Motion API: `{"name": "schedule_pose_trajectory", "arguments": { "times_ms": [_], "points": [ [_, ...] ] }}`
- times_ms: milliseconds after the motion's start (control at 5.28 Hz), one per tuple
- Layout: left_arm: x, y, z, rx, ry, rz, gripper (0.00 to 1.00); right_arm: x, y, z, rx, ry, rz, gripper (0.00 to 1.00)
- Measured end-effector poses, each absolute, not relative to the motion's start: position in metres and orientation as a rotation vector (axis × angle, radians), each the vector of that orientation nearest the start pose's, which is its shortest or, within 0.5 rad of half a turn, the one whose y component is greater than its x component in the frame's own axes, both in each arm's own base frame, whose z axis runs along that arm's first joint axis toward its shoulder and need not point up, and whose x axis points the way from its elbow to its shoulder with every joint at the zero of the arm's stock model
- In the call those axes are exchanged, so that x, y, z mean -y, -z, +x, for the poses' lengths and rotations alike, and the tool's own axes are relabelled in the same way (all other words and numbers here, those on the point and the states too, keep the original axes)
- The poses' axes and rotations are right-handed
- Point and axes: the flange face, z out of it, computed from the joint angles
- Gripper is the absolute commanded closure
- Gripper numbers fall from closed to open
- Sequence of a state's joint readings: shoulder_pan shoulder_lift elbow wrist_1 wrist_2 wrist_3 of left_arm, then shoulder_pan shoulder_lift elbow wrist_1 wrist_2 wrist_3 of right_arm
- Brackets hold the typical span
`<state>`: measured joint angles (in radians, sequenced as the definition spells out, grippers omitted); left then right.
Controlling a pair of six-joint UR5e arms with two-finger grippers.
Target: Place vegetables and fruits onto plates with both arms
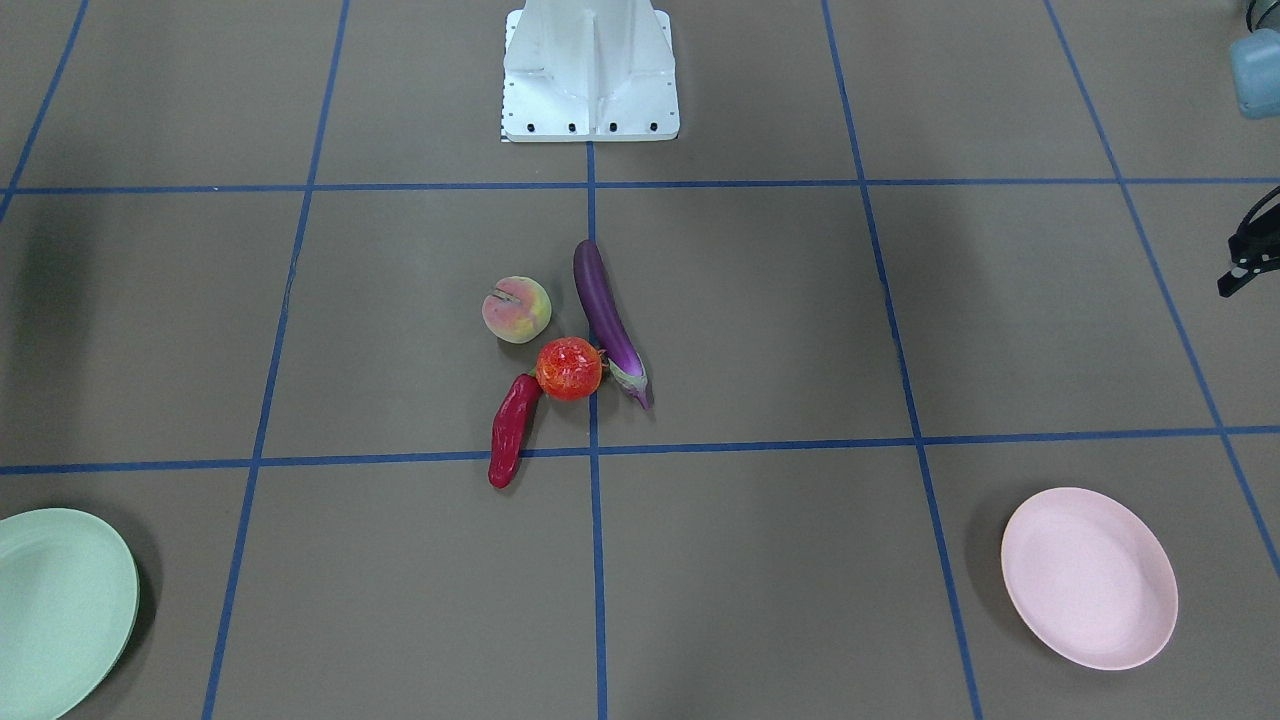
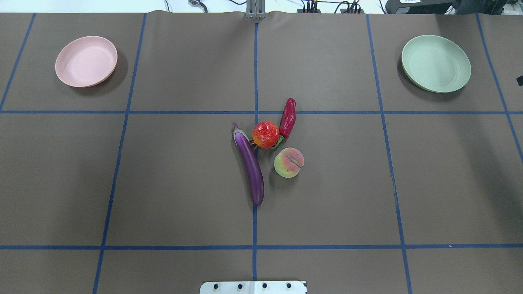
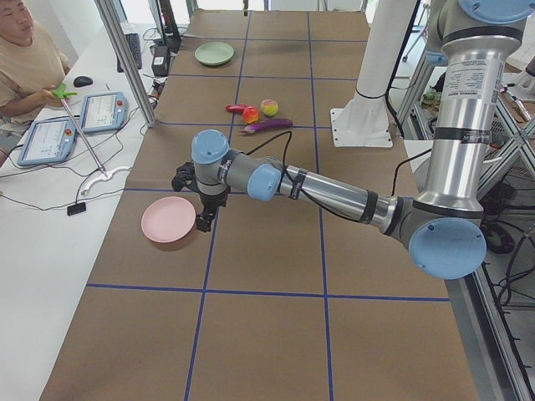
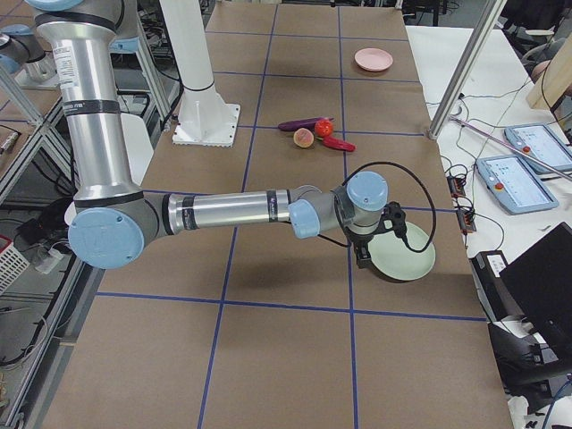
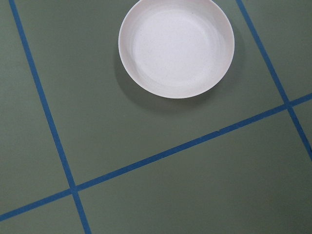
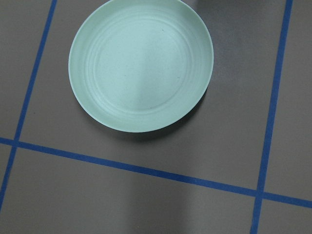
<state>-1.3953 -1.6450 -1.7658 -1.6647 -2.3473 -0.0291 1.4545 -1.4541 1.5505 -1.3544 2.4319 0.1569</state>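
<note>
Mid-frame overhead, eggplant (image 2: 249, 167), chili (image 2: 288, 117), glossy fruit (image 2: 265, 134) and peach (image 2: 289, 162) lie clustered, probably light and stiff, the fruit slippery, so pinch each across its middle; left gripper (image 3: 203, 220) and right gripper (image 4: 362, 256) are both wide open.

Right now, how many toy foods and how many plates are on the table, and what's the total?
Toy foods: 4 (eggplant, chili pepper, round red-orange fruit, peach)
Plates: 2 (pink plate, green plate)
Total: 6
</note>
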Motion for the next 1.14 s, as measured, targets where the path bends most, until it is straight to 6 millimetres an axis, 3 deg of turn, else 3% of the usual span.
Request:
{"name": "schedule_pose_trajectory", "arguments": {
  "times_ms": [568, 1136],
  "points": [
    [0.526, -0.515, 0.027, -0.797, -0.068, 0.118, 0.0, 0.542, -0.595, -0.003, 0.894, 0.06, 0.103, 0.0],
    [0.513, -0.556, 0.022, -0.771, -0.018, 0.035, 0.0, 0.563, -0.56, -0.004, 0.883, 0.043, 0.091, 0.0]
  ]
}}
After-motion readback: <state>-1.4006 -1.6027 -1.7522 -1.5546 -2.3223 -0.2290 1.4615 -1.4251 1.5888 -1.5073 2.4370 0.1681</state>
